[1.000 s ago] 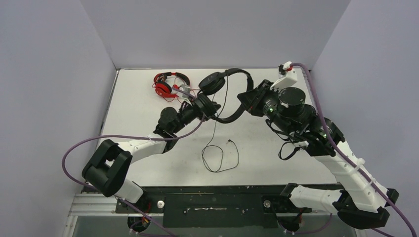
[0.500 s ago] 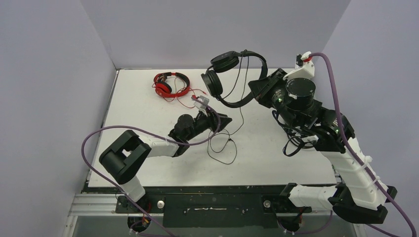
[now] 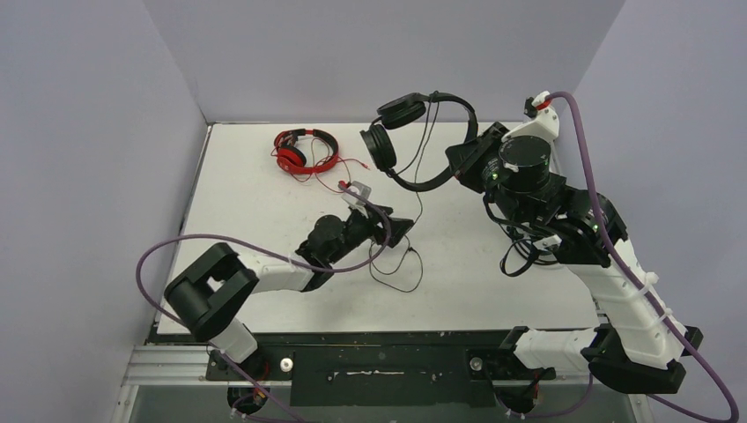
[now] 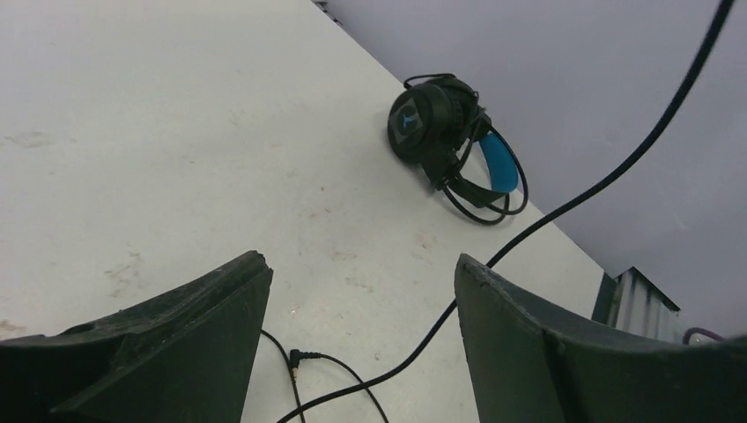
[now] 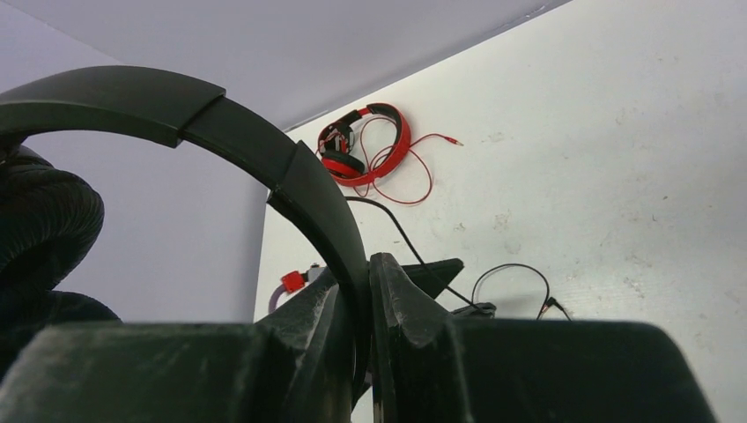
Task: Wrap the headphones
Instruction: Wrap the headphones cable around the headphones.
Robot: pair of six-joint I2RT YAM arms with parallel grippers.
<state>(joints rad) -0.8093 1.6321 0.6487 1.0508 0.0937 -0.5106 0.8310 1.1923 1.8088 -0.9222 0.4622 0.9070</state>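
My right gripper is shut on the headband of the all-black headphones and holds them in the air over the back of the table. In the right wrist view the band runs between the closed jaws. Their thin black cable hangs down to a loose loop on the table. My left gripper is open and low over that loop. In the left wrist view the cable and its plug lie between the spread jaws, untouched. The red headphones lie at the back left.
The black headphones with the blue headband lie on the table's right side near the wall, mostly hidden under my right arm in the top view. The red cord trails loosely to the right of the red headphones. Walls stand on three sides of the table.
My right arm has lifted the black headphones up and back. My left gripper has come away from the ear cup and moved right and nearer, down to the cable loop.
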